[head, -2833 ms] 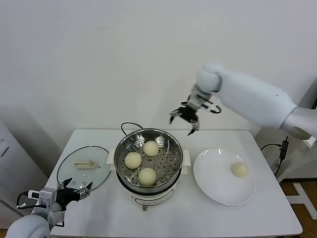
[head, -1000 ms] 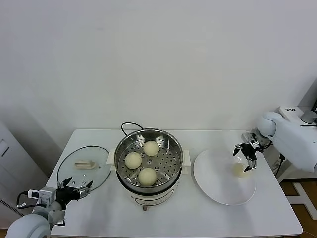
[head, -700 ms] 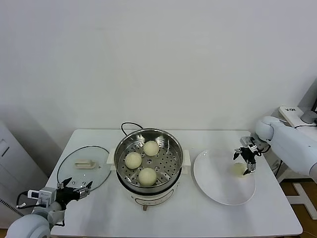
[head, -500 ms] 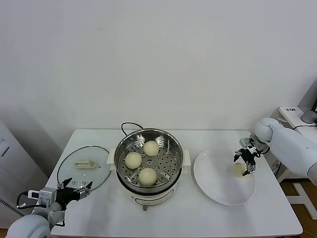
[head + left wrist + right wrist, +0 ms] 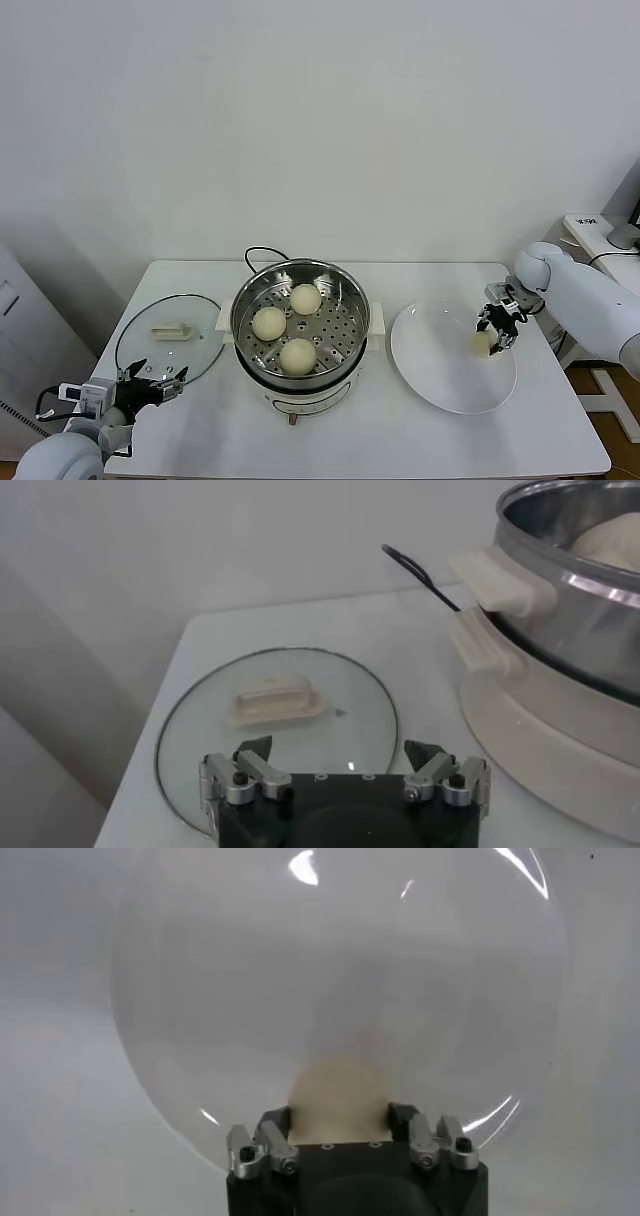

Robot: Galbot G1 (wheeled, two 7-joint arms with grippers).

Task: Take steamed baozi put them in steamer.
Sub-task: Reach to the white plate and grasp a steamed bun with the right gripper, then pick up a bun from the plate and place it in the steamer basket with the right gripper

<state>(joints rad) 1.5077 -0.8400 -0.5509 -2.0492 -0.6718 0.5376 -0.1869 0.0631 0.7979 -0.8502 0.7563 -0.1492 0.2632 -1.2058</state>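
Observation:
Three cream-white baozi (image 5: 297, 355) lie in the steel steamer (image 5: 352, 300) at the table's middle. The fourth baozi (image 5: 484, 344) lies on the right part of the white plate (image 5: 440, 375). My right gripper (image 5: 492, 334) is down on it, its fingers pressed against both sides; the right wrist view shows the baozi (image 5: 338, 1090) filling the gap between the fingers of the gripper (image 5: 338, 1116), still resting on the plate (image 5: 200, 998). My left gripper (image 5: 150, 385) is parked open and empty at the table's front left, seen also in the left wrist view (image 5: 340, 755).
The glass lid (image 5: 170, 340) with its cream handle lies flat left of the steamer, just beyond my left gripper; it also shows in the left wrist view (image 5: 330, 680). The steamer's black cord (image 5: 255, 255) loops behind the pot.
My right arm swung from above the steamer over to the plate, came down over the last baozi, and its fingers drew in against it. The left arm has not moved.

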